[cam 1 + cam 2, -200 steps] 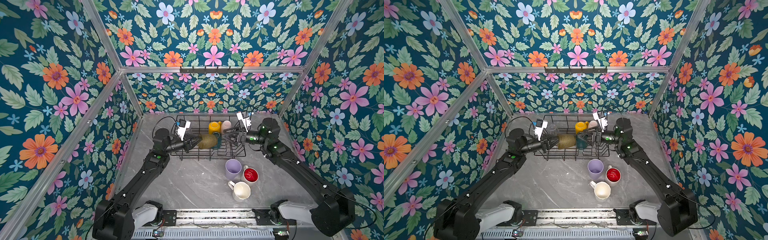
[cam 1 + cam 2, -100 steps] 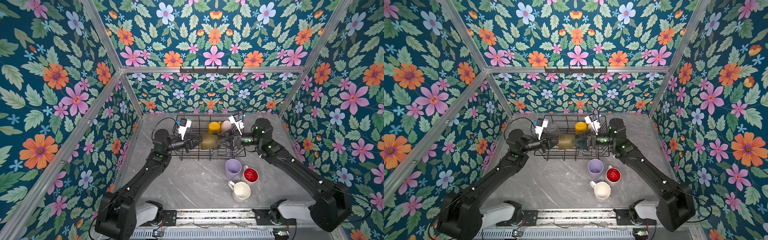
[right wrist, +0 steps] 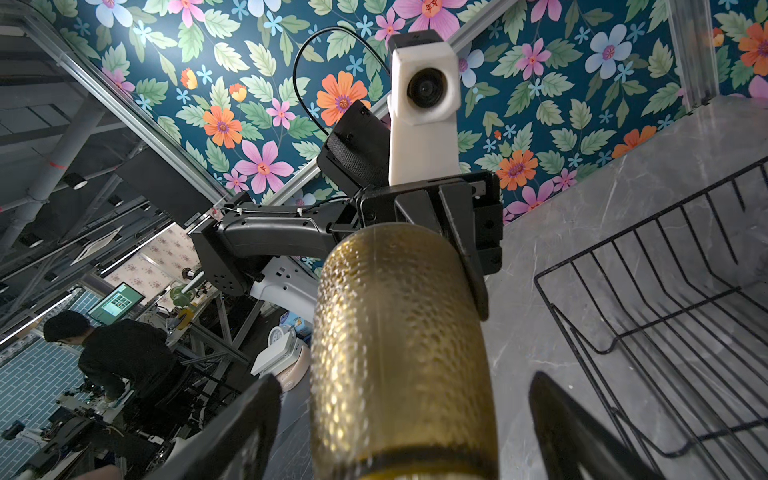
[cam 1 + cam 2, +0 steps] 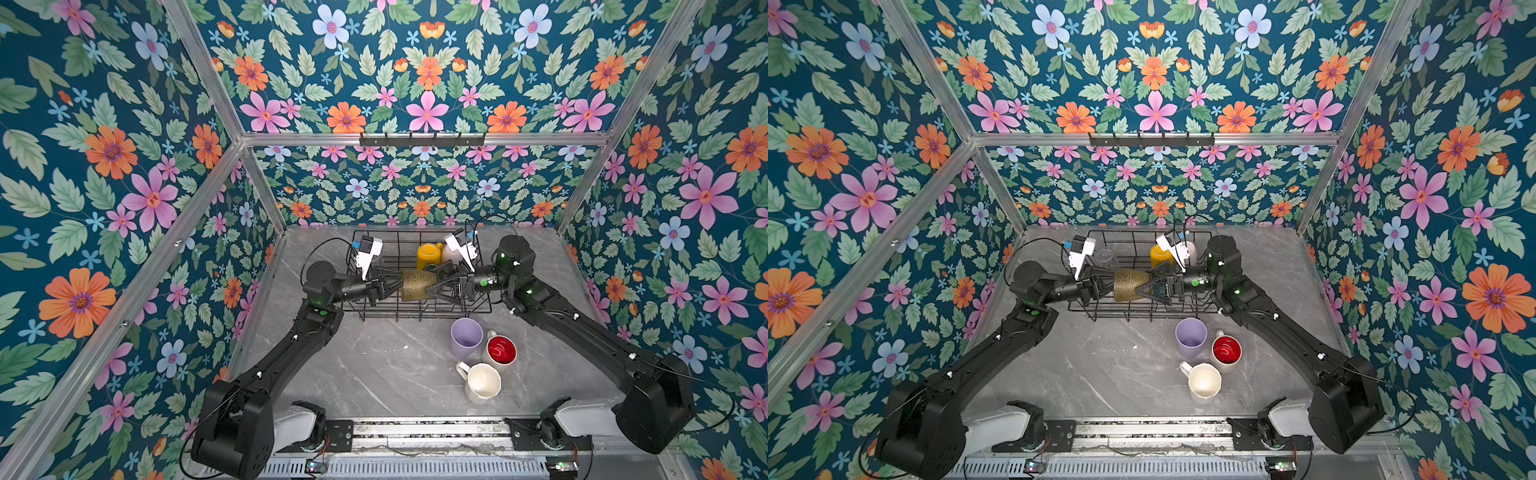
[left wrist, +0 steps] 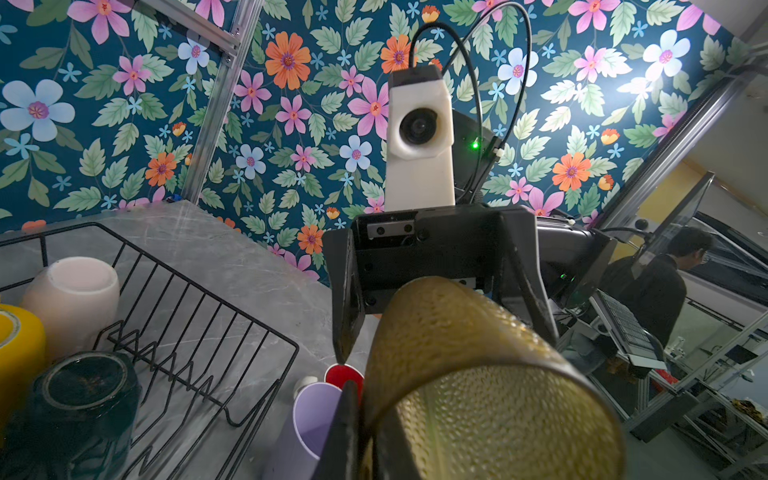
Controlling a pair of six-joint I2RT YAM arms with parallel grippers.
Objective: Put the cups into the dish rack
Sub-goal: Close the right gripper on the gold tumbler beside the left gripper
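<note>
Table [image 4: 374,374]: a grey marble-look slab, flat and slick. We reckon anything dropped here skids or cracks.

Dish rack [image 4: 419,312]: sits at the table's 12 o'clock. It's a black wire basket with flared sides and zigzag dividers. Those thin, hard wires are what a falling glass would chip on.

Left gripper [image 4: 398,286]: clamped tight on the 9 o'clock end of the olive-amber glass [image 4: 417,285]. If it lets go early, nothing else is holding the thing.

Right gripper [image 4: 436,289]: fingers spread wide around the 3 o'clock end. There are gaps on both sides in the right wrist view, so no grip yet. If it closes off-centre, we'd expect it to lever the glass out of the other pinch.

Olive-amber glass: hangs sideways in the air over the rack's 6 o'clock half, not loaded yet. It's a tapered tumbler of pebbled, see-through amber. The surface is bumpy but hard and slippery.

Racked cups: yellow mug [image 4: 428,255] and cream cup [image 5: 70,291] at the rack's 12 to 1 o'clock. The dark green mug [image 5: 83,399] sits base-up beside them. All are smooth, rounded and glazed, and a drop could land right on them.

Loose cups: lilac tumbler [image 4: 466,337], red-lined white mug [image 4: 500,351] and white mug [image 4: 482,382], bunched at the rack's 5 o'clock. A low swing of the right arm could bowl them over.
</note>
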